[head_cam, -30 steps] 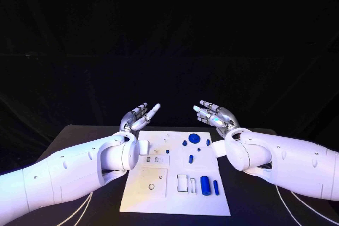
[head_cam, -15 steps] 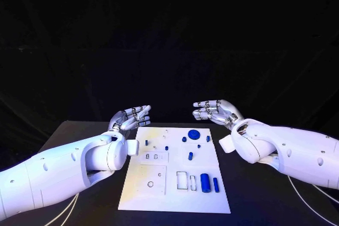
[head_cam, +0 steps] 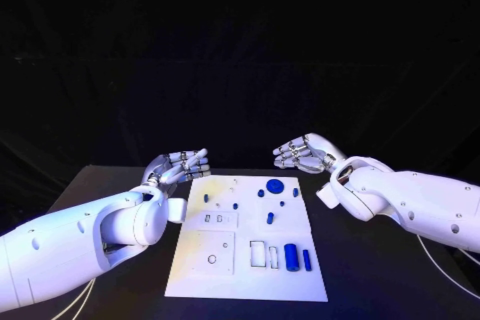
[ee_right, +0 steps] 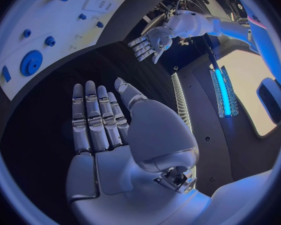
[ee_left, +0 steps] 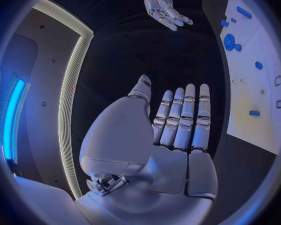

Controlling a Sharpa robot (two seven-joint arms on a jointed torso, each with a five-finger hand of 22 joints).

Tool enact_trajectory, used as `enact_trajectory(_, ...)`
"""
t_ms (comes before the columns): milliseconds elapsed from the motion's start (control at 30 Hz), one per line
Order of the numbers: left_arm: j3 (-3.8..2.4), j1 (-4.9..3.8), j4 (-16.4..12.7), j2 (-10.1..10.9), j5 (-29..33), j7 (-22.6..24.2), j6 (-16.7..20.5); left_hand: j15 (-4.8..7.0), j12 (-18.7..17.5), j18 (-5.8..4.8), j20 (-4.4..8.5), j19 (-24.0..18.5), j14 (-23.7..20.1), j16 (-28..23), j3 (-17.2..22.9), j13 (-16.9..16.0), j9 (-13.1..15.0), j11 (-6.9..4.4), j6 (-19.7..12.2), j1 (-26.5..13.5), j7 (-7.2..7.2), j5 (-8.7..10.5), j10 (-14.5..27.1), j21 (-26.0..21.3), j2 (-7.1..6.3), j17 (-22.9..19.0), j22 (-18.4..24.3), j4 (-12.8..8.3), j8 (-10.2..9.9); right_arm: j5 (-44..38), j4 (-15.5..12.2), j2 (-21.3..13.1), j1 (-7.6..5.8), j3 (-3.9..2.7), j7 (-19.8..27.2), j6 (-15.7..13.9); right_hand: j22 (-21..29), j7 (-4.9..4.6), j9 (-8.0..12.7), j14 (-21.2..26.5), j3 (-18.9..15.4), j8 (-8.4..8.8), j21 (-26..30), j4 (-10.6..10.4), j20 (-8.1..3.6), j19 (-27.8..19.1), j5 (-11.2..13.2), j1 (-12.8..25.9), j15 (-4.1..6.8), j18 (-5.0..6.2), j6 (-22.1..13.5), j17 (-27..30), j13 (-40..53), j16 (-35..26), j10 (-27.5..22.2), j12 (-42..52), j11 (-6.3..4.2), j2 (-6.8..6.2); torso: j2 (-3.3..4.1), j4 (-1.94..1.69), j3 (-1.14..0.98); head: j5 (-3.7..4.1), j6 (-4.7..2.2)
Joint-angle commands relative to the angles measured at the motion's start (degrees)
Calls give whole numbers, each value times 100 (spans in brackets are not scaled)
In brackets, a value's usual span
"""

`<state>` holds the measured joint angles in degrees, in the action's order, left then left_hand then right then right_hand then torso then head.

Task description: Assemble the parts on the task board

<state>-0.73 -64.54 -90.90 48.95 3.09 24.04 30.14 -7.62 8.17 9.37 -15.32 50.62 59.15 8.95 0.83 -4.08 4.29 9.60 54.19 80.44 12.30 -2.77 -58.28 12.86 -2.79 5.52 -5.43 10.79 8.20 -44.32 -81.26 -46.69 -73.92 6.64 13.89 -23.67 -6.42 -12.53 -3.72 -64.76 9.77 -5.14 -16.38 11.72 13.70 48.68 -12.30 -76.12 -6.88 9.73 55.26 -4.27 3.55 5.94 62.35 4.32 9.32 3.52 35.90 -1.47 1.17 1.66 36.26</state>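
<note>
Overhead, the head view lays out the whole flat white rectangular task board (head_cam: pixel 245 264) lying in the middle of the black bench (head_cam: pixel 100 188), with both arms reaching along its two long sides. The silver many-fingered left hand (head_cam: pixel 178 167) hovers off the board's far left corner, the silver right hand (head_cam: pixel 303 154) off its far right corner; each holds nothing. The wrist views add what that one cannot: the left hand's (ee_left: pixel 172 130) fingers lie straight and side by side, palm bare, and the right hand's (ee_right: pixel 109 130) likewise. On the board the small blue parts look smooth and moulded: a round toothed gear-like disc (head_cam: pixel 275 189) at the far end, a tall cylinder (head_cam: pixel 290 257) beside a thinner blue bar (head_cam: pixel 306 259) near the front, among pale outlined recesses.
</note>
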Motion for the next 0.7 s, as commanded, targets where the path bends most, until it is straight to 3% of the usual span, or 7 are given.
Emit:
enact_trajectory(33, -24, -36, -224, 115, -190, -8, -460, 140, 20, 129, 106, 350, 480, 68, -78, -33, -9, -127, 346, 127, -100, -18, -489, 134, 100, 112, -10, -168, 27, -1498, 76, 34, -73, -3, -471, 278, -126, 128, -24, -666, 179, 47, -355, 201, -243, 629, 19, 123, 217, 86, 374, -105, 21, 66, 459, -61, -161, -166, 203, -58, 67, 77, -45)
enact_trajectory(100, -39, -69, -355, 188, -203, -13, -522, 144, 12, 129, 113, 363, 496, 65, -83, -33, -10, -131, 358, 131, -104, -18, -504, 138, 104, 120, -8, -176, 21, -1929, 114, 51, -130, -7, -630, 343, -227, 169, -31, -863, 191, 45, -551, 230, -331, 837, 11, 145, 289, 82, 459, -177, 32, 110, 585, -55, -221, -204, 274, -103, 97, 131, -57)
enact_trajectory(233, -55, -146, -612, 319, -214, -21, -601, 154, -4, 128, 124, 389, 527, 59, -92, -31, -12, -141, 379, 141, -114, -18, -533, 146, 115, 135, -6, -193, 11, -2743, 165, 100, -205, -13, -969, 399, -470, 238, -38, -1250, 160, 54, -992, 271, -500, 1228, -90, 167, 425, 75, 570, -345, 44, 242, 718, -64, -300, -304, 402, -167, 138, 184, -90)
enact_trajectory(300, -62, -179, -751, 379, -217, -25, -626, 155, -8, 129, 126, 393, 531, 58, -93, -31, -13, -141, 380, 142, -115, -17, -535, 147, 117, 137, -6, -195, 8, -3153, 195, 146, -227, -15, -1149, 405, -601, 270, -41, -1555, 131, 59, -1220, 280, -577, 1405, -95, 184, 498, 79, 616, -475, 32, 396, 630, -80, -321, -360, 456, -192, 145, 201, -78)
enact_trajectory(400, -69, -228, -934, 463, -220, -34, -640, 156, -12, 129, 128, 396, 534, 57, -95, -30, -13, -141, 380, 143, -115, -17, -535, 148, 116, 139, -6, -197, 5, -3646, 230, 212, -243, -17, -1389, 443, -859, 326, -44, -2100, 88, 79, -1664, 263, -715, 1764, -95, 224, 635, 79, 669, -792, 45, 796, 567, -62, -383, -413, 549, -229, 156, 228, -117)
enact_trajectory(567, -75, -320, -1135, 553, -221, -46, -637, 155, -42, 128, 136, 416, 539, 42, -111, -22, -20, -137, 373, 141, -112, -17, -525, 154, 112, 147, -4, -208, -16, -4197, 280, 331, -254, -20, -1681, 586, -1318, 353, -45, -2039, 119, 131, -2315, 227, -791, 1964, -95, 295, 662, 54, 697, -1292, 83, 1039, 475, -42, -405, -490, 682, -276, 182, 270, -109)
enact_trajectory(700, -77, -351, -1189, 575, -222, -59, -638, 152, -61, 128, 142, 431, 538, 29, -118, -18, -23, -133, 370, 141, -110, -17, -519, 159, 116, 151, -3, -214, -29, -4424, 316, 418, -255, -20, -1794, 711, -3074, 354, -50, -1946, 169, 138, -3736, 187, -789, 2441, -93, 324, 654, -164, 695, -1583, 112, 1107, 378, -20, -404, -520, 749, -293, 184, 287, -123)
